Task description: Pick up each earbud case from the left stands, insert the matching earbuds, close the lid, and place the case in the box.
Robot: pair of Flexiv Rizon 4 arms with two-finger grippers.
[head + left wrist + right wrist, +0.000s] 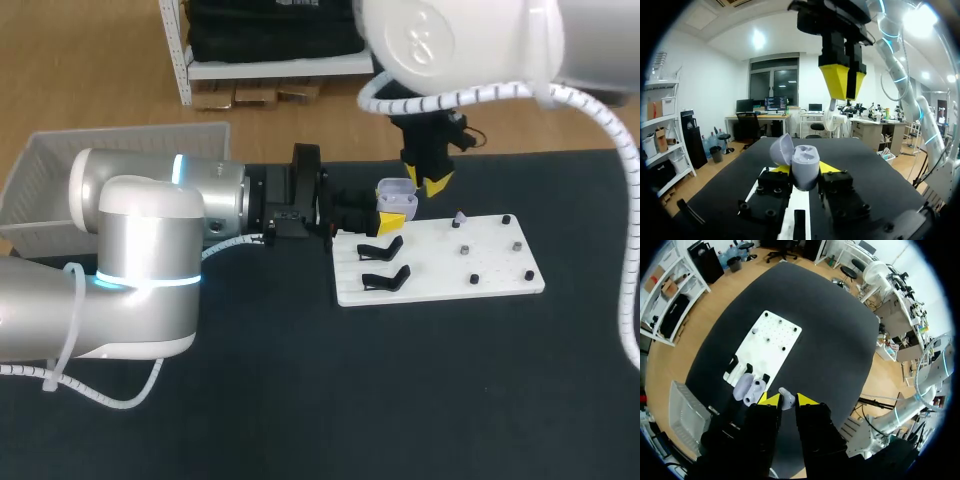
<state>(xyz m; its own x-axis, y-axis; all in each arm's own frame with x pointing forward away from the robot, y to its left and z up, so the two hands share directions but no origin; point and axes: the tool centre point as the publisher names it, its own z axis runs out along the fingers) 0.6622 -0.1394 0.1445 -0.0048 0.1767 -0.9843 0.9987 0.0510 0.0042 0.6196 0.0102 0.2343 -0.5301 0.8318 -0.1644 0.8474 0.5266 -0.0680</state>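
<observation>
**Between Left Fingertips: Open Case Awaiting Earbud**

Our left gripper (804,169) is closed on the earbud case (806,159), lid (781,148) hinged back, wells up. Above and off to the right of it, our right gripper (788,400) pinches an earbud (785,397) between near-touching tips. We judge insertion is next: centre the earbud over its matching well, descend slowly, release only once seated.

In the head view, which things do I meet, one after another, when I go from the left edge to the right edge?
Box → left arm → earbud case → pegs at the right end of the white board.
</observation>
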